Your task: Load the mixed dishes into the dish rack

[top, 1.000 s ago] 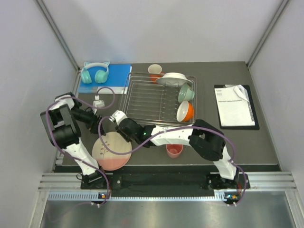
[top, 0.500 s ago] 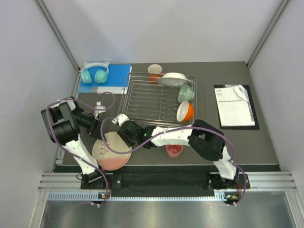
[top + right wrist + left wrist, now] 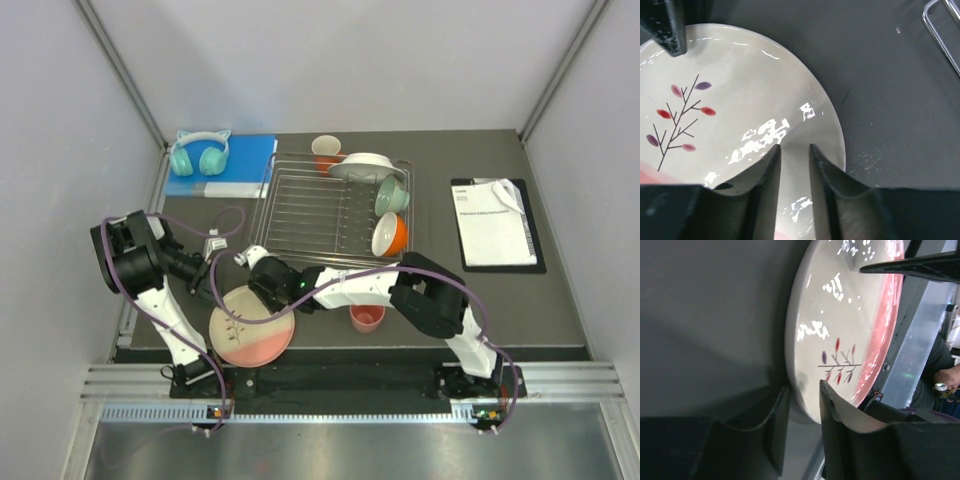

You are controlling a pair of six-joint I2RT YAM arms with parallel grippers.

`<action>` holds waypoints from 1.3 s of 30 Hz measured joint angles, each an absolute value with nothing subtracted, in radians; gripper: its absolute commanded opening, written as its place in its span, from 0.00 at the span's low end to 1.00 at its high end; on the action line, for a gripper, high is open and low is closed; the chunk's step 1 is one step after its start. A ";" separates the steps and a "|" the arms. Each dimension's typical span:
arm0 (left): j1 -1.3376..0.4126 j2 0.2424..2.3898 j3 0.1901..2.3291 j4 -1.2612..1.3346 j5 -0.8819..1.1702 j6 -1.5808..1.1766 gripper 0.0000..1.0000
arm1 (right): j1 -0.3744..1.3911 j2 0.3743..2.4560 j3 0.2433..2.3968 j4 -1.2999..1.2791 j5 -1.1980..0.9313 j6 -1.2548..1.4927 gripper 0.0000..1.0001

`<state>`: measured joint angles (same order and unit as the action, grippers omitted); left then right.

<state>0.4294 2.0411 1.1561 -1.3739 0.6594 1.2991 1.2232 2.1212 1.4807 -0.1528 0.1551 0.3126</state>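
Top external view: the pink-and-cream sprig plate (image 3: 252,325) is now found nearer the table's front edge than half a second ago, with the left gripper still closing near its left rim and the right gripper's fingers over its face. Its glossy cream face is marked with a sprig, its near edge banded pink. Beyond it, the dish rack (image 3: 300,215) is seen with dishes at its right end.

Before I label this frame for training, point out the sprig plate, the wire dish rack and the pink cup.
pink-and-cream sprig plate (image 3: 250,325), top view, cream centre.
silver wire dish rack (image 3: 310,212), top view, middle tines.
pink cup (image 3: 367,318), top view, rim.
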 measured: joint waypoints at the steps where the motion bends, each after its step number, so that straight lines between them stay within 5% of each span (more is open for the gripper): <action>1: 0.429 2.041 1.153 -1.372 0.655 1.297 0.27 | 1.224 2.122 1.481 -0.153 0.157 0.313 0.38; 5: 0.429 2.041 1.150 -1.350 0.634 1.288 0.06 | 1.227 2.114 1.477 -0.158 0.183 0.310 0.46; 9: 0.429 2.041 1.152 -1.349 0.633 1.269 0.00 | 1.229 2.043 1.404 -0.153 0.207 0.310 0.51; 21: 0.425 1.996 1.254 -1.323 0.630 1.314 0.00 | 1.199 1.866 1.295 -0.146 0.254 0.308 0.56; 39: 0.291 1.758 1.292 -1.312 0.638 1.360 0.00 | 1.101 1.958 1.269 0.049 -0.115 0.369 0.58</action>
